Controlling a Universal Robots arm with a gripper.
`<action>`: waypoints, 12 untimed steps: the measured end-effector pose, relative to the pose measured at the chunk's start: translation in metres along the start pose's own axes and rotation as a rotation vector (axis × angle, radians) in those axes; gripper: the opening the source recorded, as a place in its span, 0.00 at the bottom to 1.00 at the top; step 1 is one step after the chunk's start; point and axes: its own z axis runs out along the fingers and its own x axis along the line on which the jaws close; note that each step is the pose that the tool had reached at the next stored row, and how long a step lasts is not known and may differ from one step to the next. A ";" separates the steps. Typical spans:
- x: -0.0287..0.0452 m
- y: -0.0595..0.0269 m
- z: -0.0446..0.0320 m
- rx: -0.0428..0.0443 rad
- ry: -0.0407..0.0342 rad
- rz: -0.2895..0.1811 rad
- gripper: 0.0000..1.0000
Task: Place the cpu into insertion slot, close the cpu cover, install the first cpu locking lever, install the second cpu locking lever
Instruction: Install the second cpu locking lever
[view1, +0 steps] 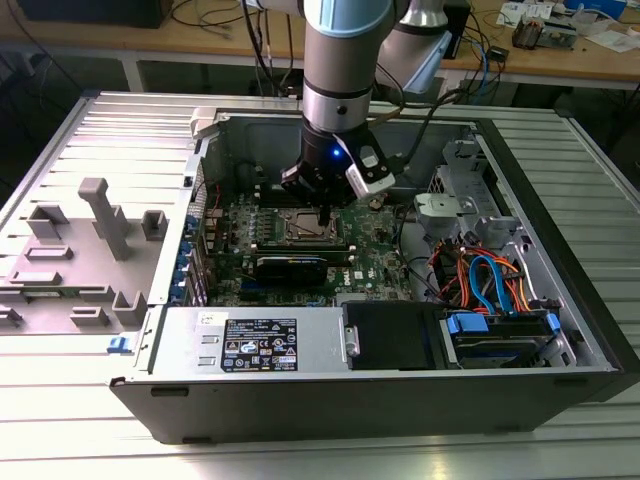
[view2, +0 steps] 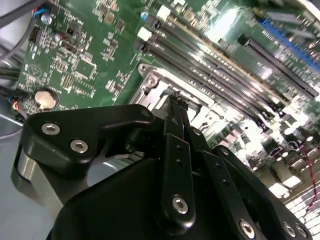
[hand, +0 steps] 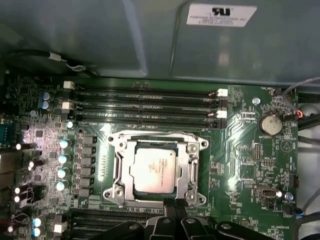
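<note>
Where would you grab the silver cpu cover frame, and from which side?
Probably a thin side rail, from straight above: the silver square cpu cover lies flat around the grey metal cpu, so only its edges offer a pinch. The gripper sits at one edge.

Black screw-studded gripper (view2: 178, 101) — silver-blue arm (view1: 338, 60)

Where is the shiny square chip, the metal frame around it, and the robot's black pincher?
cpu (hand: 154, 169): first wrist view, the middle of its silver top.
cpu cover (hand: 192, 167): first wrist view, one side bar of the frame beside the chip.
gripper (hand: 176, 206): first wrist view, its black fingertips at the socket's edge.
</note>
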 end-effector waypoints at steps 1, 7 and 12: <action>0.0001 -0.0010 -0.0001 -0.0007 -0.0001 0.000 0.11; 0.0028 -0.0039 -0.0043 -0.0522 -0.0029 0.000 0.11; 0.0059 -0.0160 -0.0048 -0.0603 -0.0034 0.000 0.11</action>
